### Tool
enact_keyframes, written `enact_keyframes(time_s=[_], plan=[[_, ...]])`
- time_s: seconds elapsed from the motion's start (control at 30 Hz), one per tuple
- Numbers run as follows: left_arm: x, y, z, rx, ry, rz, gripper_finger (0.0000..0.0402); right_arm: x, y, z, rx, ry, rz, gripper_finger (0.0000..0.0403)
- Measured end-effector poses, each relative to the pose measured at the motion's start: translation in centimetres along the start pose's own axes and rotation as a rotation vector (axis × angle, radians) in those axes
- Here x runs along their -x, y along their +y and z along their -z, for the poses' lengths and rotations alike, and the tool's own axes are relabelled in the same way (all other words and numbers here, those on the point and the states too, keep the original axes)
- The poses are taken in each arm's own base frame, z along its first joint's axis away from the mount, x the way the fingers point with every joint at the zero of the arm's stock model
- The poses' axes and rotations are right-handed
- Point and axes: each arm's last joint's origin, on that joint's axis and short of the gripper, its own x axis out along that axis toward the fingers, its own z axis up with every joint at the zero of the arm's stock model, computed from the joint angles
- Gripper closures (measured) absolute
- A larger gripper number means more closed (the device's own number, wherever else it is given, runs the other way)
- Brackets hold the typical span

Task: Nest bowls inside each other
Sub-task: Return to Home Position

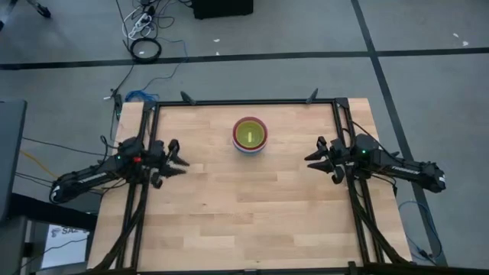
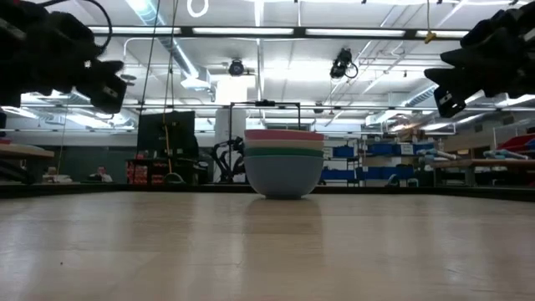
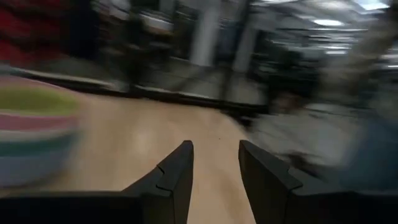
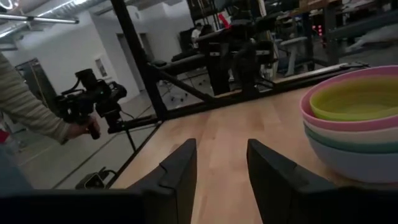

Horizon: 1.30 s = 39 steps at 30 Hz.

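Observation:
The bowls (image 1: pixel 250 134) stand as one nested stack on the wooden table (image 1: pixel 244 221), toward the far middle; lime green lies innermost, with pink, white, teal and pale blue rims below it in the low view (image 2: pixel 282 163) and right wrist view (image 4: pixel 357 118). The stack's bottom bowl rests on the table. My left gripper (image 1: pixel 182 163) hovers open at the table's left edge, fingers (image 3: pixel 177 177) apart with nothing between them. My right gripper (image 1: pixel 311 159) hovers open at the right edge, also holding nothing (image 4: pixel 221 168). Both point level toward the table's middle.
A black metal frame (image 1: pixel 244 101) runs along the table's far edge and down both sides. In the right wrist view a person's hand (image 4: pixel 78 129) holds a dark device beyond the table. Bare wood lies between the grippers and the stack.

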Motion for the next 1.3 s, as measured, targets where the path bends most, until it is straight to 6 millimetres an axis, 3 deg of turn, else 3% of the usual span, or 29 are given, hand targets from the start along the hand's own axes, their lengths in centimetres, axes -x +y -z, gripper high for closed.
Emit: enact_keyframes(time_s=[0.17,0.27,1.3], plan=[[0.3,1.2,-0.2,-0.176,-0.056,-0.417,0.0265,0.0,-0.1,0.0,-0.003,-0.007,0.023,0.0272],[0.4,1.5,-0.1,-0.229,-0.040,-0.545,0.0265,0.0,-0.1,0.0,0.002,-0.010,0.033,0.0272],[0.4,1.6,-0.1,-0.229,-0.045,-0.557,0.0265,0.0,-0.1,-0.1,-0.002,-0.016,0.032,0.0272]])
